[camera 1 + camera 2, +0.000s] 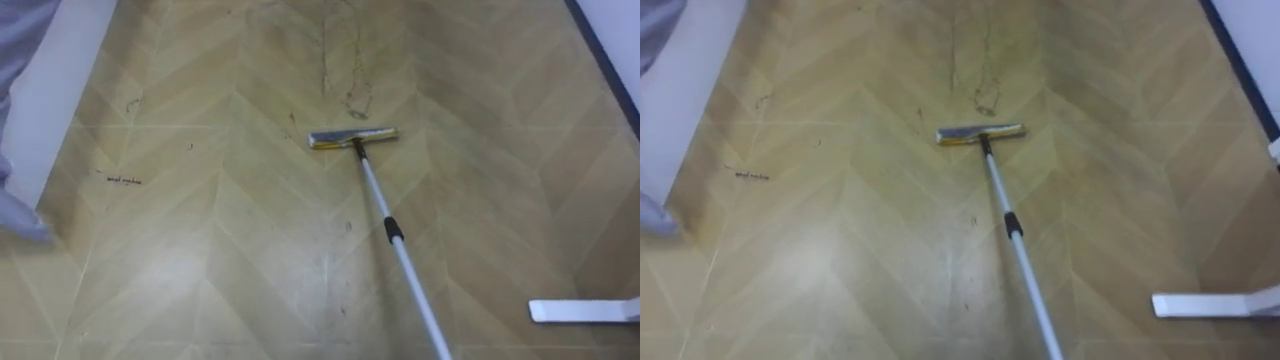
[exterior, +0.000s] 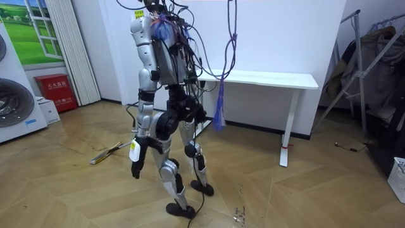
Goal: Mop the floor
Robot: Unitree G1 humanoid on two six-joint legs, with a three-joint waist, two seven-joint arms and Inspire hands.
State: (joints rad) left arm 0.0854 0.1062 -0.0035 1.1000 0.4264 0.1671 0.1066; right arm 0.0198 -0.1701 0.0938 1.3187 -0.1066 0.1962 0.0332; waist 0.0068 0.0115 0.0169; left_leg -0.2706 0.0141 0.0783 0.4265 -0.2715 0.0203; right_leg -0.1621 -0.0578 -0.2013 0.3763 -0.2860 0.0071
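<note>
A mop lies with its flat yellow-grey head (image 1: 352, 137) on the herringbone wood floor ahead of me. Its pale handle (image 1: 400, 250), with a dark collar halfway along, runs back to the lower right and out of the picture. In the room view I stand upright facing the mop (image 2: 104, 154), which rests on the floor at the room view's left. My left hand (image 2: 135, 166) hangs low beside my thigh, and its fingers are too small to read. What holds the upper end of the handle is hidden behind my body.
A white table (image 2: 266, 79) stands against the wall, and its flat foot (image 1: 585, 311) shows at lower right. Dark scuff marks (image 1: 355, 100) lie beyond the mop head. A white panel with grey cloth (image 1: 20, 200) borders the left. A washing machine (image 2: 16, 104) and red box (image 2: 56, 92) stand further off.
</note>
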